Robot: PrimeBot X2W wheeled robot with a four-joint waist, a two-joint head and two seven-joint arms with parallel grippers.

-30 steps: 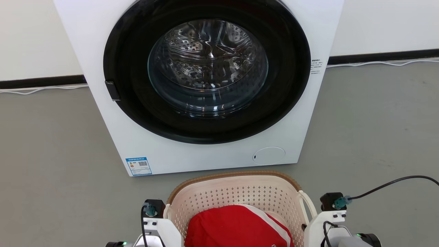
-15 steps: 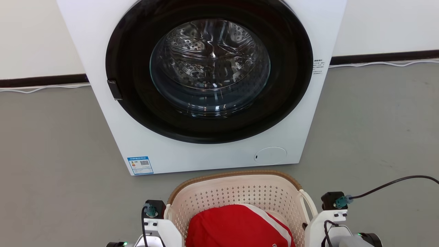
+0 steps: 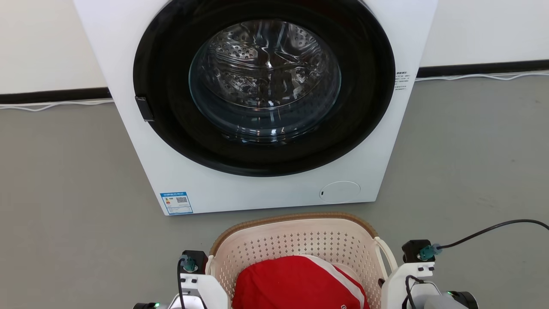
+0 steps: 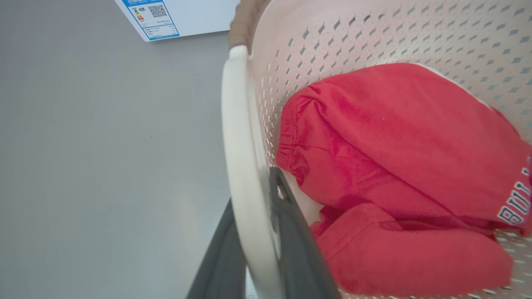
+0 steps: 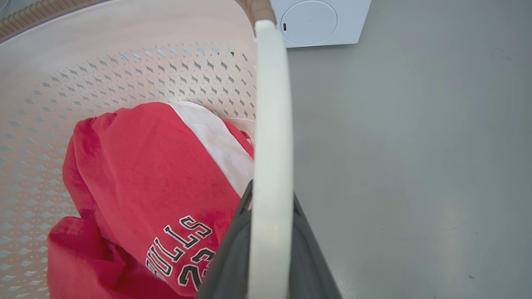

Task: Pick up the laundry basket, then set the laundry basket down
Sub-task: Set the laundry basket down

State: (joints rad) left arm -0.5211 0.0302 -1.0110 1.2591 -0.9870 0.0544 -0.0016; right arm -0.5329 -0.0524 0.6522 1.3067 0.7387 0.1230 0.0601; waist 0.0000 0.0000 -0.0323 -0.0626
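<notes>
— So, nearest first: how do the pincers stand?

— The left gripper [image 4: 253, 187] has its two dark fingers pressed against either side of the left loop handle [image 4: 239, 137] of the laundry basket [image 3: 300, 240], pinching it. The right gripper [image 5: 272, 191] pinches the right loop handle [image 5: 270, 104] the same way. On each, one finger is inside the basket and one outside.

— And inside the basket?

— A red garment [image 3: 287, 283] with a white stripe is bunched against the perforated wall. The right wrist view shows dark lettering edged in white on it, "ULLS" and "23".

— Where is the basket itself?

— At the bottom of the head view, between the two pale wrists, over the grey floor [image 3: 64, 193]. It is just in front of the washing machine [image 3: 171, 171]. Whether its base touches the floor I cannot tell. A black cable [image 3: 484, 230] leads off from the right wrist.

— And farther off?

— The machine's round, dark-ringed glass door [image 3: 263, 86] faces the robot, with the steel drum showing through it. A blue label [image 3: 176, 202] sits at the lower left of the front and a round cap [image 3: 339, 192] at the lower right. Behind is a pale wall with dark skirting [image 3: 51, 95].
</notes>
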